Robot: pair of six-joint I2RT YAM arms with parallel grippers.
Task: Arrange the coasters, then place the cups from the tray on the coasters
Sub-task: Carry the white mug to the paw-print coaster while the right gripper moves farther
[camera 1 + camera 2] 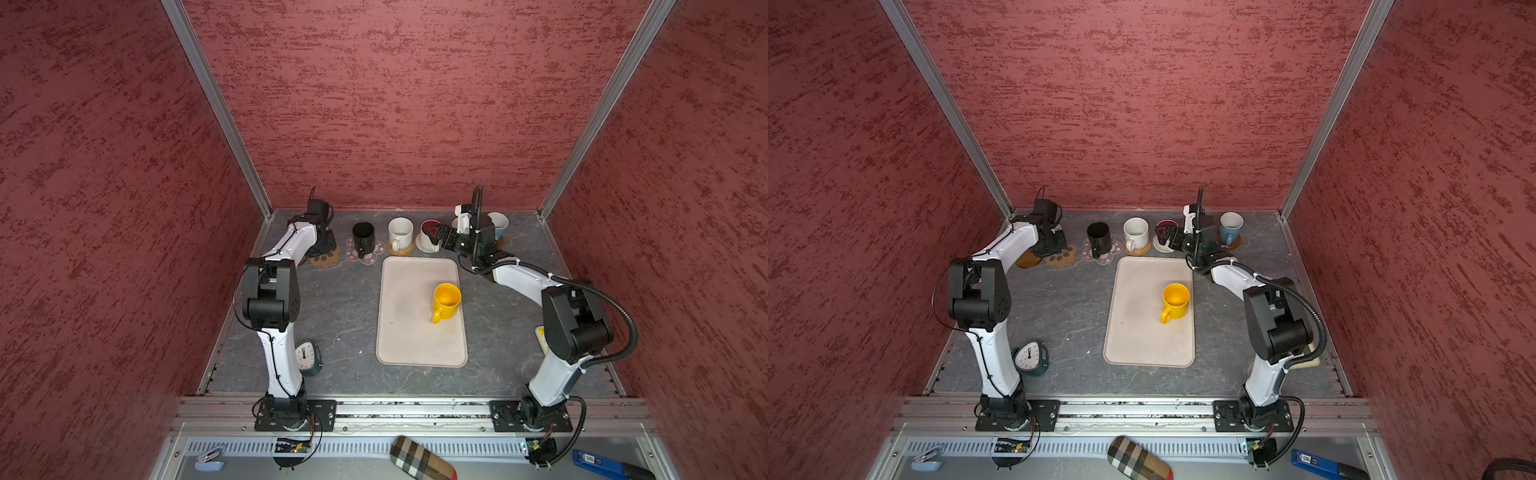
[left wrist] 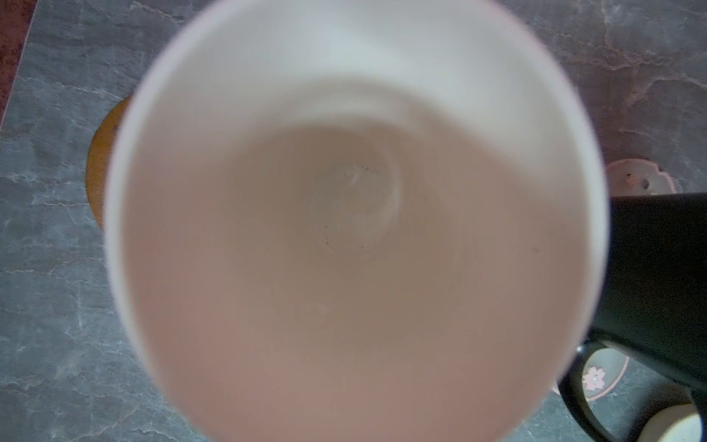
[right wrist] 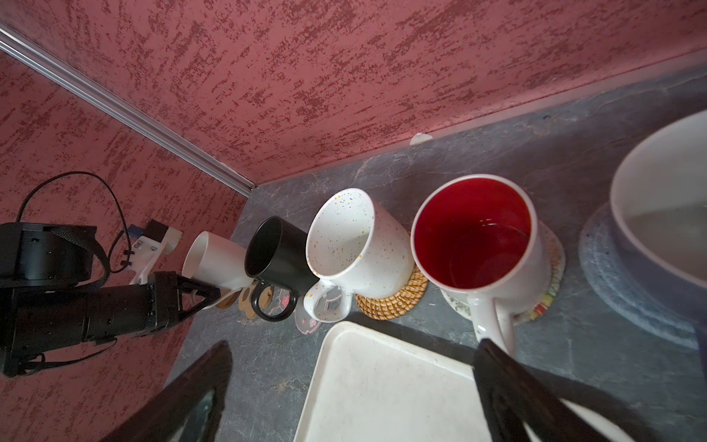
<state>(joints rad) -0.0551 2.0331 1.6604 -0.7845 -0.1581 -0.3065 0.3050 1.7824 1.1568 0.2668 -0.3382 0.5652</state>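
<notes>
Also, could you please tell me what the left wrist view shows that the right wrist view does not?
Only the left wrist view looks straight down into the plain white mug, showing its inside bottom. Only the right wrist view shows the white mug with red inside, the speckled white mug on the woven rattan coaster, the beige rectangular tray, the open right gripper and the left gripper gripping that plain mug. Both show that mug, the black mug, the pink flower-shaped coaster and the grey marbled tabletop.
</notes>
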